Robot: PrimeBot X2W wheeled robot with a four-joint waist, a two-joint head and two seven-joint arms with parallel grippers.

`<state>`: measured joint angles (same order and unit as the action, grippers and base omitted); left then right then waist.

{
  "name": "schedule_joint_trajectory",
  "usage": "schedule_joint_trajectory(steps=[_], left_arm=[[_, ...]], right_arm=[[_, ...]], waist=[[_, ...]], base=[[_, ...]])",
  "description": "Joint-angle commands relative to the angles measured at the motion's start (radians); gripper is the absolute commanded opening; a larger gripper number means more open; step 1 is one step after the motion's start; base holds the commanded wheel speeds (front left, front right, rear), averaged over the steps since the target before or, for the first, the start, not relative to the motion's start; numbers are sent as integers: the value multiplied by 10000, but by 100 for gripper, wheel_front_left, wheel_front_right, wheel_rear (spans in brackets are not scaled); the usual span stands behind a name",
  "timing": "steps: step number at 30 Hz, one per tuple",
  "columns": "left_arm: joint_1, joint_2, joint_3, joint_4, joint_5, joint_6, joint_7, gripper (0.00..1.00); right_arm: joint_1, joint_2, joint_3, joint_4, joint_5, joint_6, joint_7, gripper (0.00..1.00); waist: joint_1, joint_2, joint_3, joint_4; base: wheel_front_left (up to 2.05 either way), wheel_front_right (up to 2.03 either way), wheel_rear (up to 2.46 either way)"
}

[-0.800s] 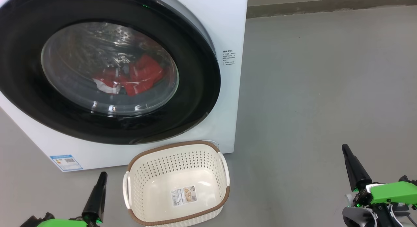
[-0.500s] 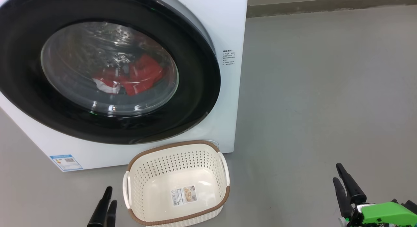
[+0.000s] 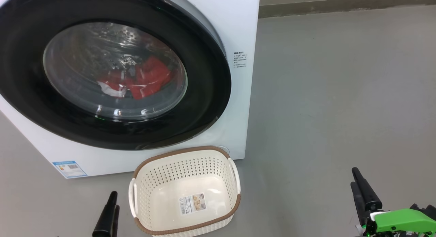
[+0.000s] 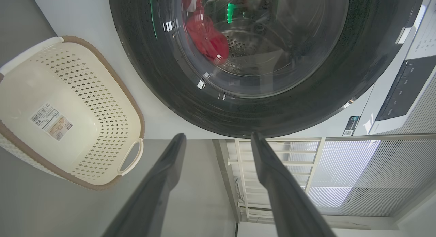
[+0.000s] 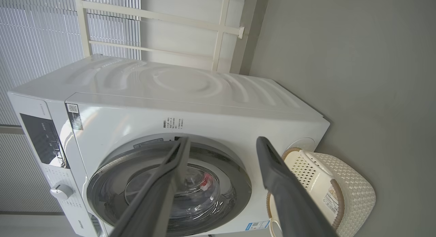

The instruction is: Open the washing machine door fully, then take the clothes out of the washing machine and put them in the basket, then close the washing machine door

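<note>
**Door is sitting shut; both tools are hanging open and empty**

You are facing the big white box-shaped front-loading washing machine (image 3: 245, 32), which is standing on the grey floor (image 3: 340, 94). By my judgement it is going to be heavy enough to pull against without shifting.

Its large round door with the wide glossy black rim (image 3: 207, 94) is lying closed against the machine's front. The rim is looking hard, stiff and slick, so a pinch on its face is likely to slip. You are probably best hooking a finger behind the outer edge on the side nearest the small printed label (image 3: 239, 61), where a pale grey strip is showing beside the rim. I cannot tell whether a handle recess is sitting there.

The small cream-white perforated plastic basket with the brown woven-look rim (image 3: 185, 152) is waiting on the floor, just in front of the machine's lower corner. It is looking light and rigid, so a dropped load may nudge it.

The soft bright red clothes with white patches (image 3: 150, 77) are lying inside the drum behind the glass. They are going to be limp and light, so take a deep pinch into the thick of the bundle.

The left tool (image 4: 218, 136) is hovering low beside the basket, its two dark fingers spread wide and holding nothing. The right tool (image 5: 223, 138) is hanging well off to the other side, likewise spread and empty.
</note>
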<state>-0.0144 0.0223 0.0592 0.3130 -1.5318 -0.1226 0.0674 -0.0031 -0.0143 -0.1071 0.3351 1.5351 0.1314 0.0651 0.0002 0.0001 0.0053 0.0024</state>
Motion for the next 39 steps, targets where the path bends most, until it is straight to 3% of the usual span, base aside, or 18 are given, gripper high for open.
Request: schedule_joint_trajectory(steps=[1,18,39], left_arm=[[-85,141,23,-370,401,-17,-120,100],[38,163,-256,-744,3428,259,-624,100],[201,190,-490,-1226,5951,718,-1247,100]], right_arm=[[-124,-135,121,-330,-335,-1,-128,100],[-12,-203,374,-334,-2778,-2,-627,100],[131,-273,688,-588,-5291,-3,-1244,100]], waist=[[-1,-1,6,0],[-2,-1,55,44],[-2,-1,57,80]], base=[[0,0,0],[0,0,0],[0,0,0]])
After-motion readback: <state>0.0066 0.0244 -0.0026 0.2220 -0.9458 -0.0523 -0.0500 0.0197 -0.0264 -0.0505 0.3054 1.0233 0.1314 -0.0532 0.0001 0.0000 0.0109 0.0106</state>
